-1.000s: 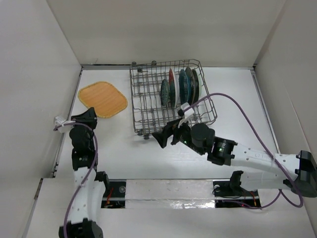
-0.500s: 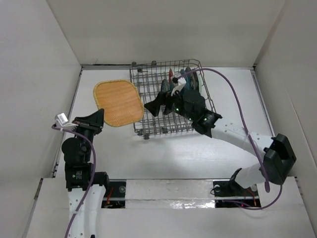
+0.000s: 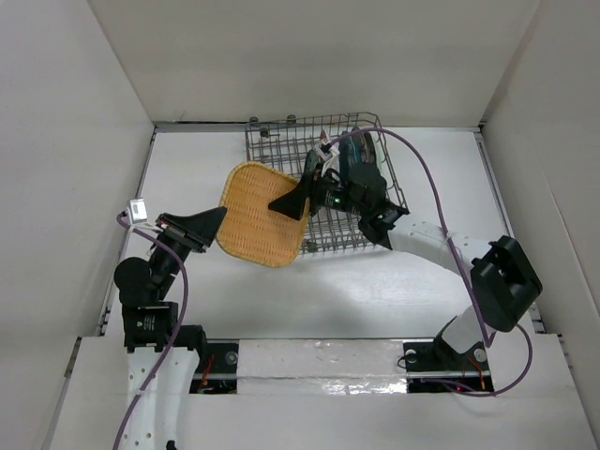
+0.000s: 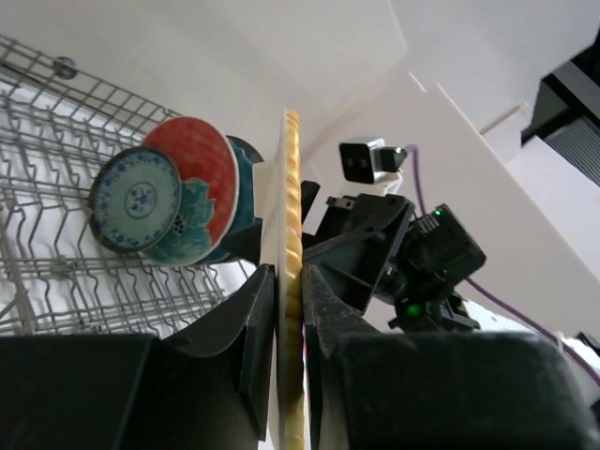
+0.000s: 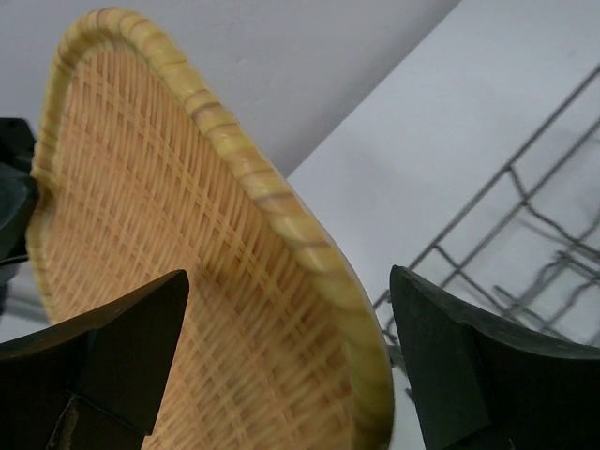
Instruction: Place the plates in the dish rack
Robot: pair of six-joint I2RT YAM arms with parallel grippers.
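Your left gripper point(image 4: 291, 278) pinched the orange woven rounded-square plate point(image 3: 258, 216) on edge, probably for a handover. Your right gripper point(image 5: 286, 314) straddled its far rim, fingers spread, with the grey wire dish rack point(image 3: 267, 159) just behind.

- we see a white, matte table point(image 3: 187, 291), closed in by white panels point(image 3: 94, 112) on its left, far and right sides.
- the dish rack point(image 3: 272, 155) stands directly on the table, in the far half and close to the far panel, well apart from both side panels.
- in the right wrist view, the bare table surface point(image 5: 487, 112) shows beside and beneath the rack wires point(image 5: 525, 225).
- the two arm bases point(image 3: 441, 354) sit at the near edge.
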